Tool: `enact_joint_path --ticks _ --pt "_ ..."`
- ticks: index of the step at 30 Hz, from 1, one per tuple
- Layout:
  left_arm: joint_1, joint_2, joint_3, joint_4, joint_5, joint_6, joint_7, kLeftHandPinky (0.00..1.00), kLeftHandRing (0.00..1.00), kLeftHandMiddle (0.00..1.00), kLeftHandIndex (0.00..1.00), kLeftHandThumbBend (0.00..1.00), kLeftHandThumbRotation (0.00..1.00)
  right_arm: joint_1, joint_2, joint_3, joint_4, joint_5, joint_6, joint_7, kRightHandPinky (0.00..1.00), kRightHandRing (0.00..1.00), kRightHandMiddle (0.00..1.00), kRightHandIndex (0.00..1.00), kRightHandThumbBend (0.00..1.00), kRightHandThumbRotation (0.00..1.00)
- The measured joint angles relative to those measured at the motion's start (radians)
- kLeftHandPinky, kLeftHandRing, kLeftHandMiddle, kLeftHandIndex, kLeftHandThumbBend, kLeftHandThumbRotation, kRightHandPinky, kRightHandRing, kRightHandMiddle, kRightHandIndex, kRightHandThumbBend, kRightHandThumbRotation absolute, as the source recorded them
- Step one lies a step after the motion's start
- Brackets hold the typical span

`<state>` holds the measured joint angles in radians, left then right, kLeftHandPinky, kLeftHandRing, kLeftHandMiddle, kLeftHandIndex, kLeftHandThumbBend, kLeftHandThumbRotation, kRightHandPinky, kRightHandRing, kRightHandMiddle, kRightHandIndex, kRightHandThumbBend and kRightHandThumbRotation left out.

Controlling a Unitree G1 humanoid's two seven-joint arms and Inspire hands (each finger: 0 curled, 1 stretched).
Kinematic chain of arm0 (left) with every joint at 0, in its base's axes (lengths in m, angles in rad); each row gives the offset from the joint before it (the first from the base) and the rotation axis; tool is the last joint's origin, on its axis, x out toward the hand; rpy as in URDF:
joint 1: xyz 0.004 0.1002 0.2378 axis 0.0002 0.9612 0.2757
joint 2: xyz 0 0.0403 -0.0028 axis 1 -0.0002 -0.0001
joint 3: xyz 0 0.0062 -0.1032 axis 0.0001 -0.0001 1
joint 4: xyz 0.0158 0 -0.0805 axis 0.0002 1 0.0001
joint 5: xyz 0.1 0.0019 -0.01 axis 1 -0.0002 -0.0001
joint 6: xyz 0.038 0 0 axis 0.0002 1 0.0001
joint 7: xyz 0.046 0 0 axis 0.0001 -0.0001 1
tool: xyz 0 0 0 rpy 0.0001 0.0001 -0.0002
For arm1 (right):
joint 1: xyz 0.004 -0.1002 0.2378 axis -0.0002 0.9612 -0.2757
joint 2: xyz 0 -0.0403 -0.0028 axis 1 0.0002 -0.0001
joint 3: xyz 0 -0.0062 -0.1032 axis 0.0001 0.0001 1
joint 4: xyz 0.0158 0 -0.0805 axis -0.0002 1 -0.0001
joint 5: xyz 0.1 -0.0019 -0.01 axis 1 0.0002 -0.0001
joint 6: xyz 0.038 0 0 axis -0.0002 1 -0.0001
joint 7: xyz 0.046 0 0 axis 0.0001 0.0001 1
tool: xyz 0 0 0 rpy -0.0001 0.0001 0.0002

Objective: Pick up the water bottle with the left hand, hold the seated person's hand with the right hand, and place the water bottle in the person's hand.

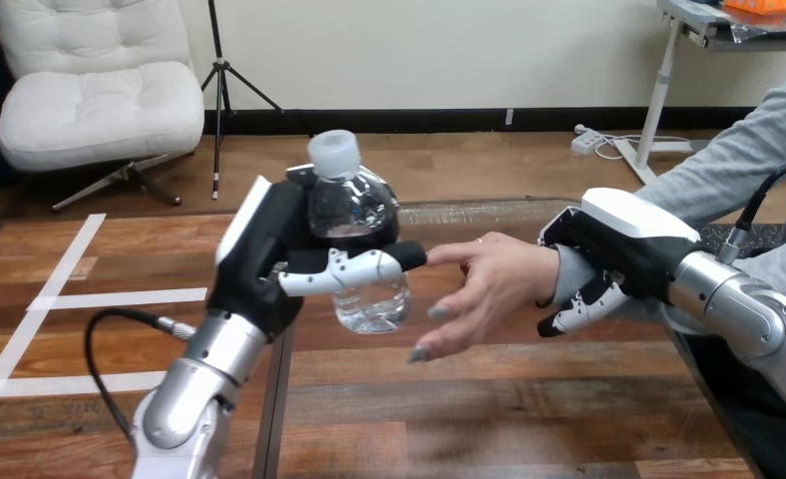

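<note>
My left hand holds a clear water bottle with a white cap upright above the table, thumb and fingers curled round its middle. The person's hand reaches in from the right, fingers spread and pointing left, fingertips close to the bottle and to my left thumb. My right hand is at the person's wrist, fingers curled round it from behind and below. The bottle's lower part shows below my left thumb.
The wooden table has white tape lines on its left part. A dark seam runs between two tabletops near my left arm. The person's grey sleeve comes in from the upper right.
</note>
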<state>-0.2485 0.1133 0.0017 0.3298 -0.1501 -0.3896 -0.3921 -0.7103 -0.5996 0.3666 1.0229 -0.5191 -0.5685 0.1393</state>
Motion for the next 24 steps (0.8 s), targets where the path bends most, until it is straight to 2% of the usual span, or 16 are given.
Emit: enact_joint_path --ticks 24 --pt "-0.037 -0.068 -0.042 0.045 0.023 0.001 -0.011 0.30 0.35 0.39 0.39 0.71 0.00 0.013 0.000 -0.016 -0.024 0.002 0.012 0.016 0.23 0.27 0.34 0.36 0.80 0.00"
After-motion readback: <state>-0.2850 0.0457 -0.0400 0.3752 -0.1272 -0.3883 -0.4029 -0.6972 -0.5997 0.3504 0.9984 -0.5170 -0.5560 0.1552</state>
